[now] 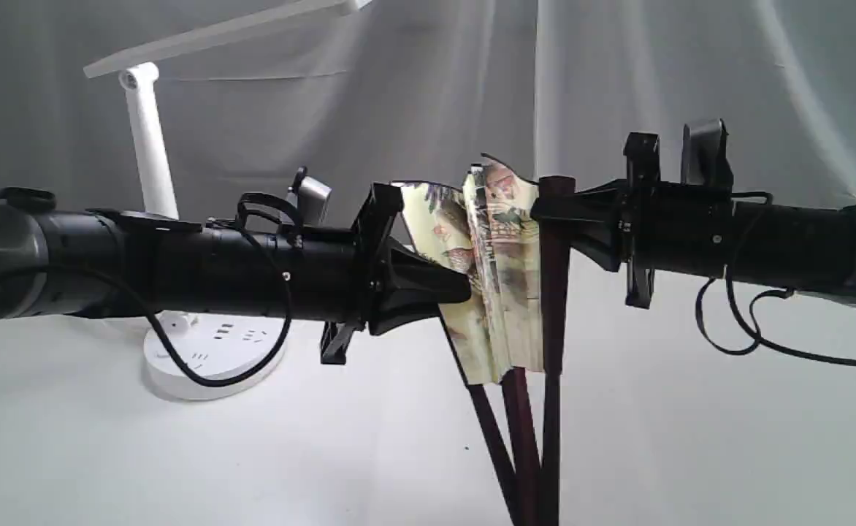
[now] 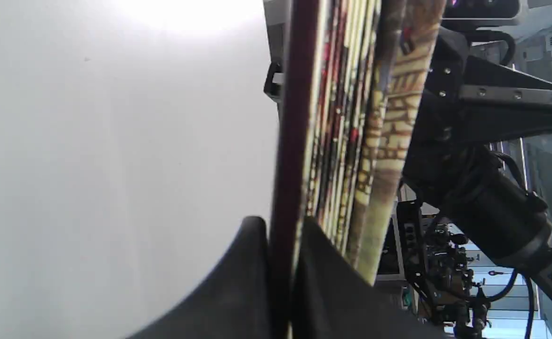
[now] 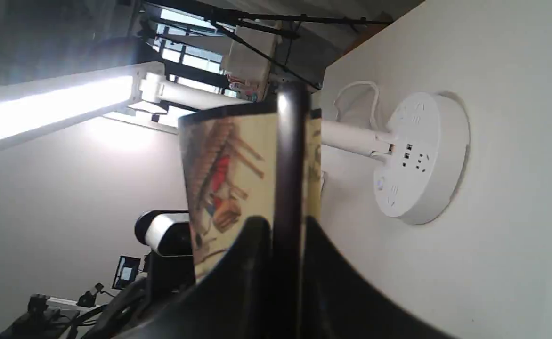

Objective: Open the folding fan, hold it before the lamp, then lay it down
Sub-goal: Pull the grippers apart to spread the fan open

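Note:
The folding fan (image 1: pixel 497 277) stands upright in the air between my two arms, only partly spread, with its painted pleats bunched together and its maroon ribs meeting at the bottom edge. My left gripper (image 1: pixel 464 285) is shut on the fan's left guard (image 2: pixel 290 141). My right gripper (image 1: pixel 539 208) is shut on the right guard (image 3: pixel 289 165). The white lamp (image 1: pixel 149 146) stands behind and to the left of the fan, its round base (image 1: pixel 209 358) on the table. Its long head (image 3: pixel 50 108) is lit.
A white cloth covers the table (image 1: pixel 691 438) and hangs as a backdrop. Black cables (image 1: pixel 735 321) loop under the right arm, and another crosses the lamp base. The lamp's white cord (image 3: pixel 356 94) lies behind its base.

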Controlling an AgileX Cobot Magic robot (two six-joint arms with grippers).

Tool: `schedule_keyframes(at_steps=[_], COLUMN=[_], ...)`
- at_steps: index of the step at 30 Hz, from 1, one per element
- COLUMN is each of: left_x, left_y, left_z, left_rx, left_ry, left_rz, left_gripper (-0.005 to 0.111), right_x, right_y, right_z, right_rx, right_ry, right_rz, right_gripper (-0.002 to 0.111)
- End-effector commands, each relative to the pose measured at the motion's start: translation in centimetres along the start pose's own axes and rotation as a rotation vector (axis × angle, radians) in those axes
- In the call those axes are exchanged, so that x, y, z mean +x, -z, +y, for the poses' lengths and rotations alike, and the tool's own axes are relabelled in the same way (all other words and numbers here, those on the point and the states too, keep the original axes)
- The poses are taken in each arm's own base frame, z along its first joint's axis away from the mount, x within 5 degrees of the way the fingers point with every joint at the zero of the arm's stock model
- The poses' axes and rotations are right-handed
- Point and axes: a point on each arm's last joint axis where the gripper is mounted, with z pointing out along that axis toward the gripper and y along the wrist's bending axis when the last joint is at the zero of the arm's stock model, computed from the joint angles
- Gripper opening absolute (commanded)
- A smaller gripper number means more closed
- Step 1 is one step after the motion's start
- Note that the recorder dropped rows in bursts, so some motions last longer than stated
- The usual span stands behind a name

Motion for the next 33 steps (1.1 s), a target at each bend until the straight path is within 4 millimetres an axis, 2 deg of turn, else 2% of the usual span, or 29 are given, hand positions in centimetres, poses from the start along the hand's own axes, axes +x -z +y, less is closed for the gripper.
schedule_keyframes(at_steps=[1,9,18,25,33], left_x=[-1.3,-2.1,-4.0,-5.2,-5.6], left_y=[0.3,0.9,3.7,5.9,6.8], left_z=[-0.2,0.4,1.6,2.3,2.6], left_rx=[0.015,-0.03,-0.037,-0.032,-0.026], left_ry=[0.08,0.085,0.106,0.121,0.14], left_rz=[-0.133,-0.192,-0.261,-0.302,-0.317], left_gripper=[0.0,0.0,0.0,0.0,0.0], right_x=[0.4,0.1,-0.4,-1.9,-3.5], right_y=[0.1,0.1,0.5,2.7,6.0], right_z=[0.4,-0.1,-0.6,-1.4,-2.1], right_rx=[-0.019,0.029,0.08,0.125,0.141], right_ry=[0.059,0.079,0.109,0.101,0.062], right_rz=[0.041,0.01,-0.03,-0.1,-0.177], right_gripper=[0.0,0.0,0.0,0.0,0.0])
